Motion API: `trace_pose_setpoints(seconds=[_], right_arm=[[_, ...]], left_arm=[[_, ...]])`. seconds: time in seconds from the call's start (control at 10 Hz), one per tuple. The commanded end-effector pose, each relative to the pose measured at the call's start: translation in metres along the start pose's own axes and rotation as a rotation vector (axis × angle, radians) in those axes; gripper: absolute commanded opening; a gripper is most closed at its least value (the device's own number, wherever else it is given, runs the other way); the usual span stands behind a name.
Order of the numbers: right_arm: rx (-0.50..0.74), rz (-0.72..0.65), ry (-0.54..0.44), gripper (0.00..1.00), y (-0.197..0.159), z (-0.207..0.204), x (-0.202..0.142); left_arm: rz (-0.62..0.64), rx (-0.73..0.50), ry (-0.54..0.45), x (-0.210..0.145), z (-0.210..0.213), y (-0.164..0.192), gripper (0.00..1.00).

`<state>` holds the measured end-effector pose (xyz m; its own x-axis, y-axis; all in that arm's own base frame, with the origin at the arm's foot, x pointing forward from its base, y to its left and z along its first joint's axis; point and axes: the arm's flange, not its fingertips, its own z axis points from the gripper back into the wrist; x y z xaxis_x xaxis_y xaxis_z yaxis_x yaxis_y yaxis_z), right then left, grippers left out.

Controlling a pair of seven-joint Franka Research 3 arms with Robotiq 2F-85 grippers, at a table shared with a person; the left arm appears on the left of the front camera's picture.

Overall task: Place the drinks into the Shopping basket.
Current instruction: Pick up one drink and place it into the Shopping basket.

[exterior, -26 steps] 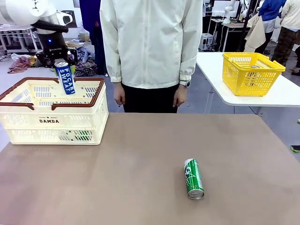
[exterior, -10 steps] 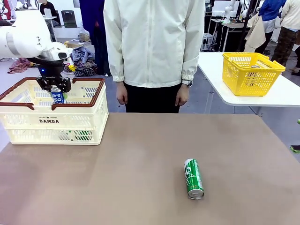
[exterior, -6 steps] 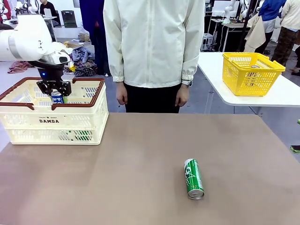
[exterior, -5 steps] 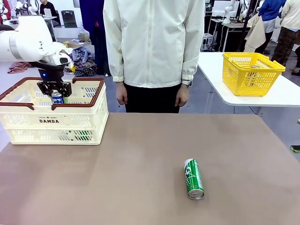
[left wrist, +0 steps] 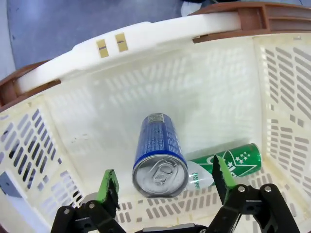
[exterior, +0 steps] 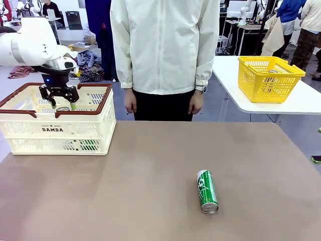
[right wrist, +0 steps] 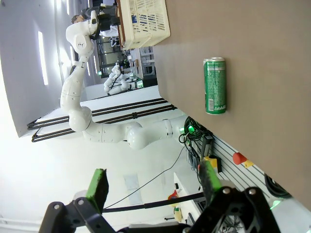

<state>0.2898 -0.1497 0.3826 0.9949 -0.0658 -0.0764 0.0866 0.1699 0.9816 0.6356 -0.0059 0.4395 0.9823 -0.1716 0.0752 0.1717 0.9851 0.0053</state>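
Note:
The blue Pocari Sweat can [left wrist: 159, 155] stands in the cream Shopping basket [left wrist: 146, 87], leaning a little, and its silver top [exterior: 63, 109] shows just under the brown rim. My left gripper [left wrist: 163, 182] hovers right above it, open, green pads [left wrist: 108, 187] on either side and clear of the can. A green can [left wrist: 233, 162] lies on the basket floor beside it. Another green can [exterior: 207, 191] lies on its side on the brown table, right of centre, also seen as the green can [right wrist: 215, 86] from my right gripper [right wrist: 153, 182], which is open, holds nothing and is far from it.
The Shopping basket [exterior: 30, 125] sits at the table's far left corner. A person in a white jacket [exterior: 163, 45] stands at the far edge, hands hanging down. A yellow basket [exterior: 270, 78] rests on a separate white table at the back right.
My left gripper has opened and let go of the blue can, which has dropped lower into the basket. The green can on the table has not moved.

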Motion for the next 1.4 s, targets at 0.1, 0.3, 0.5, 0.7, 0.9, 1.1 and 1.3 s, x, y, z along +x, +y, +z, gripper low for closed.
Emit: trace_pose_setpoints(seconds=[0.1, 0.3, 0.5, 0.7, 0.9, 1.1, 1.3], right_arm=[[-0.002, -0.016, 0.009, 1.00, 0.004, 0.002, -0.002], [-0.002, -0.016, 0.009, 1.00, 0.004, 0.002, -0.002], [-0.002, -0.016, 0.009, 1.00, 0.004, 0.002, -0.002], [-0.002, -0.016, 0.009, 1.00, 0.004, 0.002, -0.002], [-0.002, -0.016, 0.009, 1.00, 0.004, 0.002, -0.002], [-0.002, -0.016, 0.009, 1.00, 0.004, 0.002, -0.002], [-0.002, -0.016, 0.009, 1.00, 0.004, 0.002, -0.002]], left_arm=[[-0.010, -0.039, -0.033, -0.003, 0.023, 0.012, 1.00], [-0.027, -0.207, -0.053, -0.011, 0.094, 0.027, 1.00], [-0.003, -0.409, 0.058, -0.036, 0.164, 0.050, 1.00], [0.228, -0.810, 0.126, -0.080, 0.201, 0.086, 1.00], [0.269, -1.067, 0.114, -0.140, 0.191, 0.131, 1.00], [0.286, -1.270, 0.042, -0.206, 0.160, 0.175, 1.00], [0.298, -1.352, 0.011, -0.241, 0.122, 0.185, 1.00]])
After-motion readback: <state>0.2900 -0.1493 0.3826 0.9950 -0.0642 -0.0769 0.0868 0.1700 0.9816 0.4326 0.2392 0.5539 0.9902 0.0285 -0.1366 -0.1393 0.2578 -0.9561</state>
